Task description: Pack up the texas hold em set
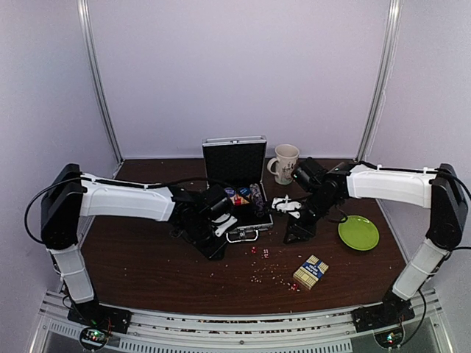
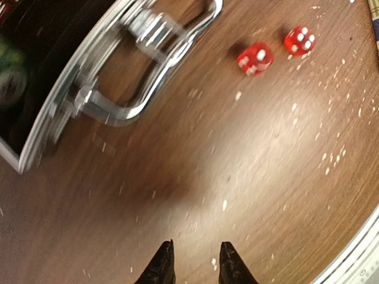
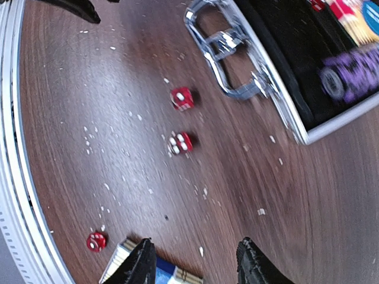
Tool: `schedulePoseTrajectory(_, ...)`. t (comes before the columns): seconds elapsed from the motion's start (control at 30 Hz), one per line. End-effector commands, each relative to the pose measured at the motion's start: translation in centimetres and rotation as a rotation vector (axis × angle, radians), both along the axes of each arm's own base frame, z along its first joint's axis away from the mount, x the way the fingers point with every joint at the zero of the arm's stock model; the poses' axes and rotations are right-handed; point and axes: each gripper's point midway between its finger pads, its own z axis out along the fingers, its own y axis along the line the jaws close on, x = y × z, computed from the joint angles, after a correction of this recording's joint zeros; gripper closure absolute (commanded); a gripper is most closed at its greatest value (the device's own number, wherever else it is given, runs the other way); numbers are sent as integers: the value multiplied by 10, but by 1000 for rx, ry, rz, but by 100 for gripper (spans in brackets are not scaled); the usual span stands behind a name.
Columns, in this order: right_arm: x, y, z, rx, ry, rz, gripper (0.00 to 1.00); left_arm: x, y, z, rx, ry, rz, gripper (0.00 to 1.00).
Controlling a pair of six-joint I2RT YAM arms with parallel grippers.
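Over the card box (image 3: pixel 172 276), I'm holding the right end effector (image 3: pixel 198 263) wide open for pickup; left end effector (image 2: pixel 195 263) is hovering slightly parted, empty, near dice (image 2: pixel 254 58).

one case (image 1: pixel 234 162), three red dice (image 3: pixel 182 99), one card box (image 1: pixel 310 272), one mug (image 1: pixel 284 162), one plate (image 1: pixel 358 232).

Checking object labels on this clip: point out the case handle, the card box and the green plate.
case handle (image 2: pixel 121 118), left wrist view, bend of the metal bar.
card box (image 1: pixel 310 272), top external view, middle of its top face.
green plate (image 1: pixel 358 232), top external view, bare centre.
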Motion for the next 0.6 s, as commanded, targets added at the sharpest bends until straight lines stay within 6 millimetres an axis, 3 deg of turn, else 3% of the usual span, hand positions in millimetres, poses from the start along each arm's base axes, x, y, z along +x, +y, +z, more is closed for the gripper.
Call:
schedulePoseTrajectory(0.0, -5, 22, -7, -68, -12, 110, 53, 11, 23, 13, -93, -54, 171, 72)
schedulePoseTrajectory(0.27, -7, 59, -26, -137, 3, 223, 53, 12, 84, 3, -177, -56, 436, 70)
schedulePoseTrajectory(0.57, -11, 61, -50, -236, 52, 278, 53, 14, 94, -3, -218, -50, 494, 69)
